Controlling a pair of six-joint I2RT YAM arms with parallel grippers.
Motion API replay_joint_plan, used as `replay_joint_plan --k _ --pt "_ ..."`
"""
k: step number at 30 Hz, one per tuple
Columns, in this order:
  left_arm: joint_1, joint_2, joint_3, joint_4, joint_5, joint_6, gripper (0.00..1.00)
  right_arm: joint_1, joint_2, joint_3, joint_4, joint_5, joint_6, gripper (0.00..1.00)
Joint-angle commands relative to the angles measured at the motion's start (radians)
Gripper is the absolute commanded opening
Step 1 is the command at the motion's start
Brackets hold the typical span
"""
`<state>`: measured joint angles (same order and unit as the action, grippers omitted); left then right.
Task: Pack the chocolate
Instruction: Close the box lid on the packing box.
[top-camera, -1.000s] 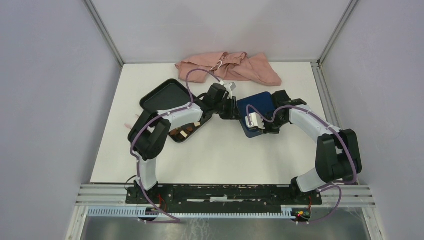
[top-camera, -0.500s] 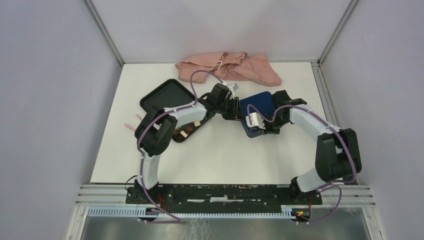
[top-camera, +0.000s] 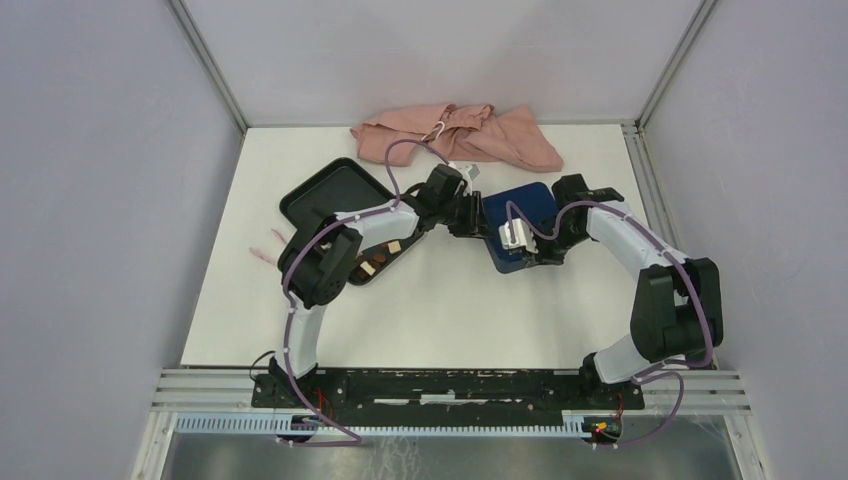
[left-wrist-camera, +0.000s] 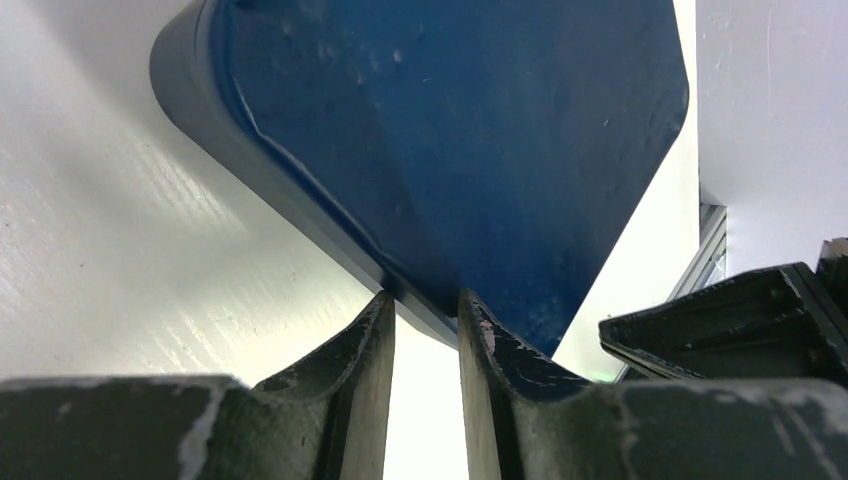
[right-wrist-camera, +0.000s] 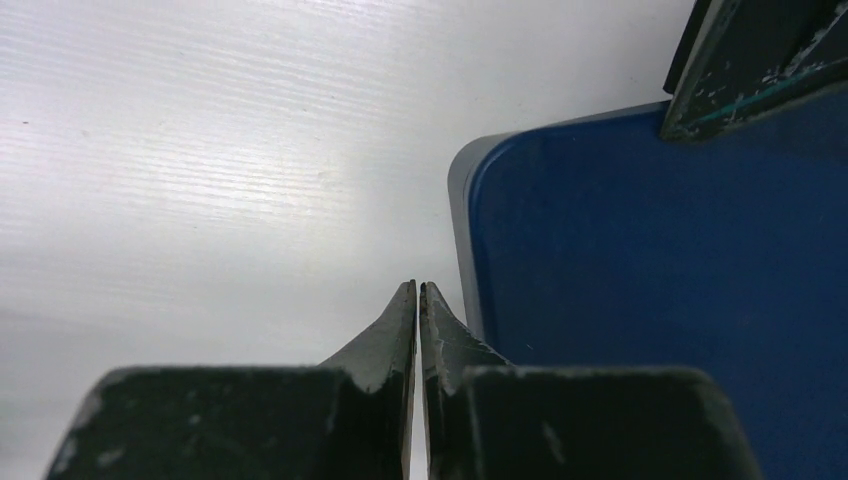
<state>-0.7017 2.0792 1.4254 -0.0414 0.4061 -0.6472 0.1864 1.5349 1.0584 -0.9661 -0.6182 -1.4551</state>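
1. Step in hand, as I read it: getting the box (left-wrist-camera: 450, 130) open. Both wrist views show its top as one smooth blue face, so the lid looks to be on. No insert is visible.
2. Left gripper (left-wrist-camera: 425, 300): jaws narrow, with a slit of white table (top-camera: 420, 310) showing between them and nothing held. The tips sit right at the box's rim; I cannot tell if they touch it.
3. Right gripper (right-wrist-camera: 418, 288): fingers pressed together and empty. The tips are low over the table, just beside a rounded corner of the box and not on it.
4. To do it well (judgement only): the left jaws need the lid's lip between them, not the whole wall. Go in level with the seam and close only once the rim is inside the gap. The closed right fingers could brace the box's side so it does not skate on the smooth table. Lift slowly; if the base rises too, the grip has caught both parts.
5. Risk: a push from one side alone would likely turn the box rather than open it.
6. Tray (top-camera: 325, 190): black, left of the box, far half bare. The chocolate (top-camera: 372, 264) lies at its near end, a few brown and pale pieces partly hidden by the left arm. The count is not readable.
7. Box contents unseen. No chocolate is in either gripper.
8. Pink cloth (top-camera: 460, 135) lies at the far edge, apart from the box and tray.
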Motion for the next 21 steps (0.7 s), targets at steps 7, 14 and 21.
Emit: replay_joint_plan --k 7,14,21 --pt "0.000 0.047 0.086 0.038 0.029 -0.038 0.36 -0.151 -0.005 0.122 0.005 -0.209 0.161 0.08" --pt "0.000 0.068 0.107 0.061 0.042 -0.046 0.36 -0.171 -0.087 0.073 0.308 0.072 0.504 0.07" --pt "0.001 0.091 0.133 0.060 0.054 -0.053 0.36 -0.175 0.042 0.069 0.263 0.333 0.492 0.05"
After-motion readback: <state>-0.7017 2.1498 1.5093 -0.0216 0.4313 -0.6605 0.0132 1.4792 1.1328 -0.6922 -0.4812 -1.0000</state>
